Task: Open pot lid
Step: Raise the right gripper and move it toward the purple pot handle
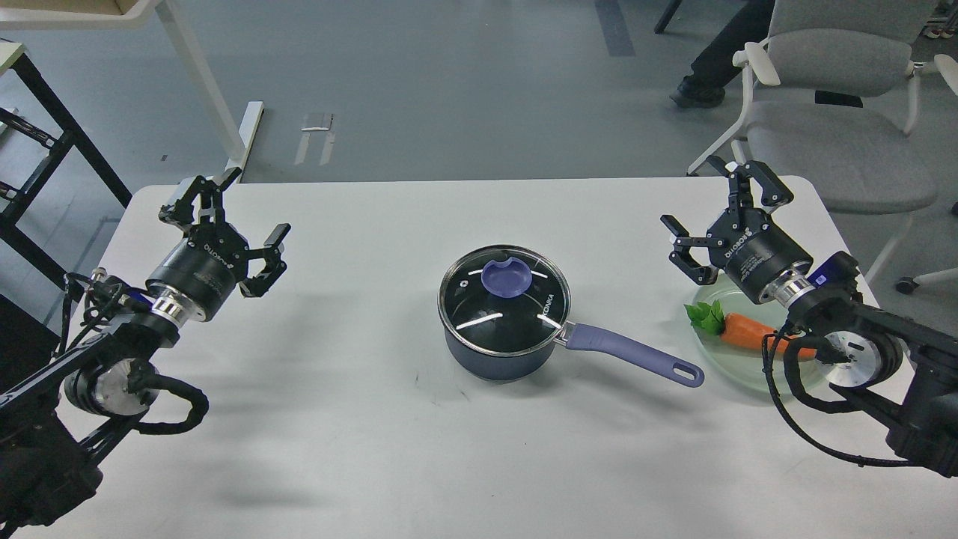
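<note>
Your pot (498, 352) sits near the middle of the white counter (337, 449), with the lid (504, 299) seated flat on its rim and covering it fully. The lid's purple-blue knob (507, 276) stands at its centre, and the word "KONKA" reads along the glass toward the handle side. The pot's long lavender handle (632, 355) runs out to your right and slightly toward you, its holed end lying just short of a pale green glass plate (737, 370) that carries a carrot (748, 333) with green leaves.

Your right end effector (709, 217) hovers above the far side of that plate, fingers spread and holding nothing. Your left end effector (236, 217) hangs over the left part of the counter, well apart from the pot, also spread wide and empty. A grey chair (838, 112) stands beyond the counter's far right corner.
</note>
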Controlling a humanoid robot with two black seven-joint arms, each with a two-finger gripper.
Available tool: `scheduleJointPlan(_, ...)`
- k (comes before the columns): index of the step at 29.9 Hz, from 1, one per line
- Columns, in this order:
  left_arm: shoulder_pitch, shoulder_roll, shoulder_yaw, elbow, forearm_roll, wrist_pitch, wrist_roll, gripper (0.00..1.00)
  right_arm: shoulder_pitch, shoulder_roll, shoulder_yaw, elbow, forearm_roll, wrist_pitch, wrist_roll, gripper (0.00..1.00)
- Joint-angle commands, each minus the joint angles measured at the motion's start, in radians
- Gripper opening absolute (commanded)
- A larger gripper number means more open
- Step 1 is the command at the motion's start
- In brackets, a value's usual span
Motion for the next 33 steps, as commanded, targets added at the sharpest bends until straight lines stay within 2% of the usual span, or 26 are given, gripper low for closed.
scheduleJointPlan(1,0.002,-0.006,-0.001,0.0,0.001,0.0,0.0,1.0,0.0,-0.003,0.0,0.002,0.0,0.0,0.0,1.0)
scheduleJointPlan(9,-0.018,0.037,0.022,0.009,0.007,0.023,0.011,1.0,0.001,-0.032,-0.001,0.028,-0.005,0.008,0.0,1.0)
scheduleJointPlan(13,-0.024,0.063,0.022,0.009,0.006,0.02,0.006,1.0,0.032,-0.121,-0.003,0.135,-0.034,0.008,0.0,1.0)
scheduleJointPlan(16,-0.036,0.083,0.022,0.009,0.006,0.018,-0.002,1.0,0.089,-0.205,-0.015,0.223,-0.139,0.0,0.0,1.0)
scheduleJointPlan(20,-0.053,0.102,0.022,0.008,0.007,-0.002,-0.009,1.0,0.191,-0.303,-0.031,0.31,-0.289,-0.015,0.0,1.0)
scheduleJointPlan(25,-0.082,0.103,0.022,0.003,0.079,-0.009,-0.049,1.0,0.358,-0.35,-0.102,0.369,-0.539,-0.063,0.0,1.0)
scheduleJointPlan(33,-0.108,0.106,0.021,-0.009,0.167,-0.008,-0.061,1.0,0.754,-0.34,-0.437,0.436,-0.917,-0.069,0.0,1.0)
